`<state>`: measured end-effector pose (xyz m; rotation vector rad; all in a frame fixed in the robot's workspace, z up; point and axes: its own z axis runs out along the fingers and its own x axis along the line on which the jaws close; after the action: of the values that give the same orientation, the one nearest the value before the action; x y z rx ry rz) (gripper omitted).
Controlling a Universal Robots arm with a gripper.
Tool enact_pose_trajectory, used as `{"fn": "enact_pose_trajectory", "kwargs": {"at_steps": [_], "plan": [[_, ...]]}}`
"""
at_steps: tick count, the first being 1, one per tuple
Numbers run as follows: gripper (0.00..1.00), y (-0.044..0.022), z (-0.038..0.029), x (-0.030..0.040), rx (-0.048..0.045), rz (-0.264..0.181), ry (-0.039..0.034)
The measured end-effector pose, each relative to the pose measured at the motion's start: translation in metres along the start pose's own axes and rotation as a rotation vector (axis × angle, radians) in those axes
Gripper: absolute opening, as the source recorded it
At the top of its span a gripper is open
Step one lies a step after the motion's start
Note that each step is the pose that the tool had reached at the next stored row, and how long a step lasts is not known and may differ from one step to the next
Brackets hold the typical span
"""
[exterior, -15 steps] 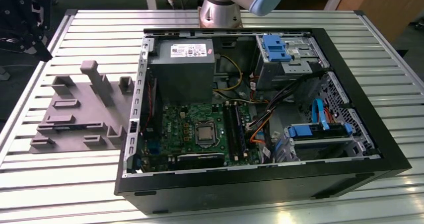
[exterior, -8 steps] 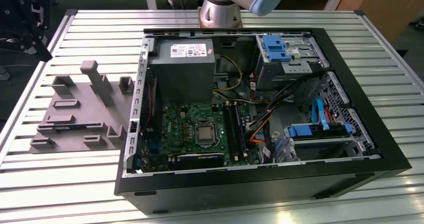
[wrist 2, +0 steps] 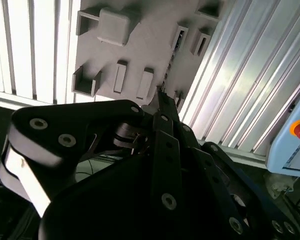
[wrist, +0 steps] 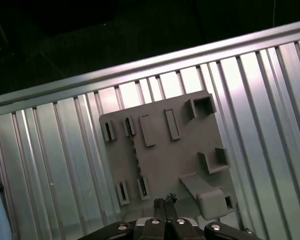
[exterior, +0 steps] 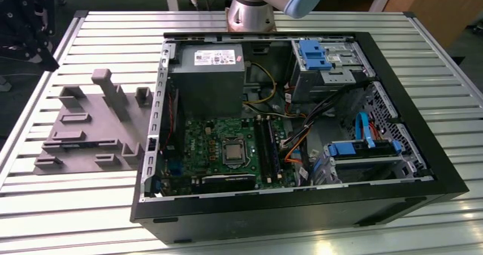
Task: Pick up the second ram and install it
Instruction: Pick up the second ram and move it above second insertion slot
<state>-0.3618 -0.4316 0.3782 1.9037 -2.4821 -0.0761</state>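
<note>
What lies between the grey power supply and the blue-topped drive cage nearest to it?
In the exterior view, yellow and black cables cross the gap between the power supply and that drive cage.

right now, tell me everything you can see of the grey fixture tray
The grey fixture tray is a flat, matte, plastic-looking plate with raised blocks, open square pockets, narrow slotted holders and one tall post. It lies flat on the ribbed metal table, close beside the open computer case, on the exterior view's left of it.
</note>
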Motion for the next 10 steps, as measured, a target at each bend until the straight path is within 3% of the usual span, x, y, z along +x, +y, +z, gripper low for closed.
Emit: {"fn": "enact_pose_trajectory", "kwargs": {"at_steps": [7, 10], "plan": [[0.11, 0.0005, 0.0053, 0.0005, -0.0018, -0.092, 0.0043], [0.11, 0.0065, 0.0085, 0.0023, -0.0020, -0.102, 0.0047]]}}
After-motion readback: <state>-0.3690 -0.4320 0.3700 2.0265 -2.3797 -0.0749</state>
